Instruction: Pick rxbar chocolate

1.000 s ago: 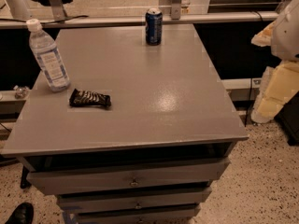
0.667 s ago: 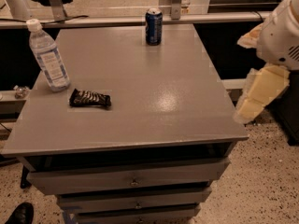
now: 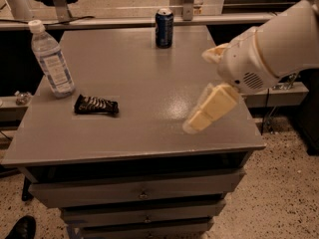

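One reach is needed. The hand point(image 3: 197, 92) is spread open and empty, well right of the rxbar chocolate point(image 3: 96, 104) on the worktop point(image 3: 144, 68), and must be brought across.

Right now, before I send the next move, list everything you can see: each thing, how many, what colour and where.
rxbar chocolate: one, shiny black wrapper, lying flat on the left front part of the table.
water bottle: one, clear with a white cap and pale label, upright at the left edge, behind the bar.
soda can: one, dark blue, upright at the far edge near the middle.
table: one, grey top.
drawers: three fronts in view, grey, under the top.
shoe: one, black, on the speckled floor at bottom left.
arm: one, white, reaching in from the right.
gripper: one, cream fingers, open, above the right front part of the table, well apart from the bar.
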Controlling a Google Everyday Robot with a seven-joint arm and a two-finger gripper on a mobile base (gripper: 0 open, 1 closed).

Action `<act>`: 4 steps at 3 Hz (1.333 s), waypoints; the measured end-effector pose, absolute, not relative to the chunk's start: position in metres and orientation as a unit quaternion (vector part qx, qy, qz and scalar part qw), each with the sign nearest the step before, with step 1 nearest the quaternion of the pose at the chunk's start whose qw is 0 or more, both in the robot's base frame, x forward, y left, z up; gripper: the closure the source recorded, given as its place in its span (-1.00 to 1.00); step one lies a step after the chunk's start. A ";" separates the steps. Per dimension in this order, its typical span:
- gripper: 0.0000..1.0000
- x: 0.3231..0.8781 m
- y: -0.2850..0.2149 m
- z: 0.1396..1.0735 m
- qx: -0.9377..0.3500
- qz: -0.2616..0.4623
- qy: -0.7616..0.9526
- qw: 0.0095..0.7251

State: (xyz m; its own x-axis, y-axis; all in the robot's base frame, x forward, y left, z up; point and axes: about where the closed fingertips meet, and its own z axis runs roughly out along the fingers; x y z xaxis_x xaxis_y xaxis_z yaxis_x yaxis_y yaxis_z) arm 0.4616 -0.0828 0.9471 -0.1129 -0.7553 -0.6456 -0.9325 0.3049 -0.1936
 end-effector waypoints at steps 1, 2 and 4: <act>-1.00 0.473 -0.039 0.935 -0.540 0.203 0.719 0.388; -1.00 0.483 0.005 0.929 -0.508 0.259 0.705 0.422; -1.00 0.493 0.080 0.897 -0.488 0.310 0.692 0.432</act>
State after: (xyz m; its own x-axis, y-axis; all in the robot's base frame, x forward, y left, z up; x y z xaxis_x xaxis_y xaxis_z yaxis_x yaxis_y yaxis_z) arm 0.4925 0.0798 0.8966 -0.1498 -0.4065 -0.9013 -0.9435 0.3312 0.0074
